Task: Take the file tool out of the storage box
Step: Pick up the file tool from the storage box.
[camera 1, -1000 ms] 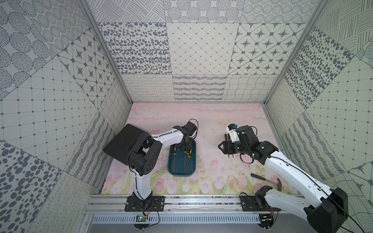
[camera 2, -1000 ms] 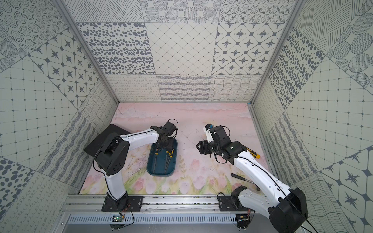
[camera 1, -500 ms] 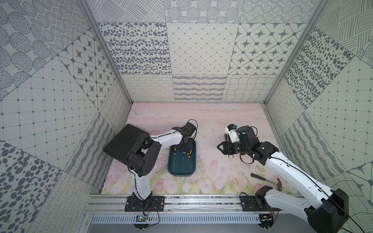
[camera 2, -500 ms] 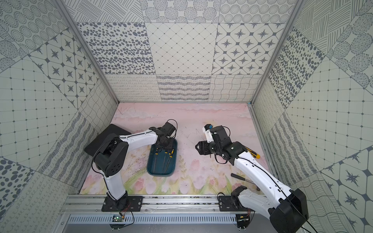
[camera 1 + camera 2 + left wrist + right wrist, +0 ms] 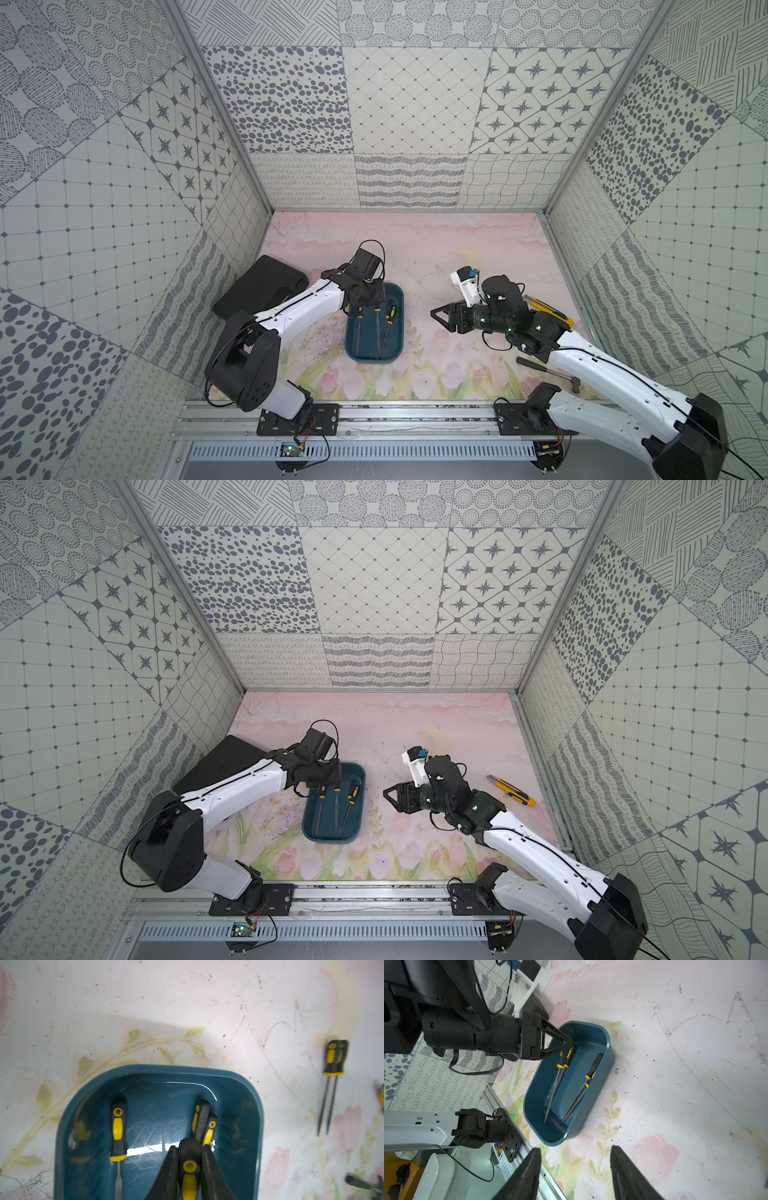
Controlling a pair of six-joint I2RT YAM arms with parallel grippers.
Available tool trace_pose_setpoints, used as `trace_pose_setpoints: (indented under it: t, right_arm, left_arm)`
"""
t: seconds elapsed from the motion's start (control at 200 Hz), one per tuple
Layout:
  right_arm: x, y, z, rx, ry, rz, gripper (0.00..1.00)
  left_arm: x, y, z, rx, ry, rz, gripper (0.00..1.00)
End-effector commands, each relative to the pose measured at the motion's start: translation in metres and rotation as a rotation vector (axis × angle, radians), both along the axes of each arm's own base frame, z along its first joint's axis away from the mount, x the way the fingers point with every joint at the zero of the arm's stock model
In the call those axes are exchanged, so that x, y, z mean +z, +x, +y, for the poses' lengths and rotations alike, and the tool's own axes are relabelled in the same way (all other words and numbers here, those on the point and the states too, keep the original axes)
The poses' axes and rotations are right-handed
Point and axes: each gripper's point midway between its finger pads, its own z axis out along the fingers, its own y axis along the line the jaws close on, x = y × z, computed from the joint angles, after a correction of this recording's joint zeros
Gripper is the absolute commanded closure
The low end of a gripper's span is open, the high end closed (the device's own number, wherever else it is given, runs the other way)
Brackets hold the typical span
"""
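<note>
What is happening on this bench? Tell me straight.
The left tool is shut on the black-and-yellow handle of a slim metal file inside the dark teal plastic storage tray; the file is not out yet. Three more such files lie in the tray. The right tool hangs open and empty above the pink flowered mat, apart from the tray. Two matching files lie on the mat outside it.

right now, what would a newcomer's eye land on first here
The dark teal storage box mid-table, with yellow-and-black-handled files lying inside. The left gripper is shut on one file by its handle at the box's far end, while the right gripper hangs open and empty to its right.
</note>
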Motion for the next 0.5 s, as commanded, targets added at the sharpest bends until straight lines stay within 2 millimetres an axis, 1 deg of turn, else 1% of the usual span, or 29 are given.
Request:
trace_pose_setpoints:
  t: [0.0, 0.1, 0.18, 0.265, 0.37, 0.495]
  right_arm:
    - [0.020, 0.010, 0.027, -0.017, 0.116, -0.049, 0.45]
    - [0.016, 0.007, 0.047, 0.012, 0.126, -0.036, 0.47]
    - [0.012, 0.003, 0.063, 0.049, 0.160, -0.011, 0.48]
    - [0.007, 0.001, 0.078, 0.079, 0.203, 0.013, 0.50]
    - [-0.003, -0.002, 0.090, 0.101, 0.192, 0.030, 0.53]
    - [-0.004, -0.009, 0.104, 0.147, 0.212, 0.046, 0.57]
  left_arm:
    - [0.039, -0.003, -0.022, 0.059, -0.260, -0.033, 0.88]
    - [0.054, -0.007, -0.022, 0.084, -0.316, -0.056, 0.87]
    - [0.061, -0.010, -0.022, 0.100, -0.351, -0.072, 0.87]
    - [0.064, -0.012, -0.021, 0.110, -0.373, -0.077, 0.87]
    - [0.067, -0.013, -0.022, 0.109, -0.385, -0.078, 0.87]
    - [0.069, -0.013, -0.022, 0.107, -0.388, -0.084, 0.87]
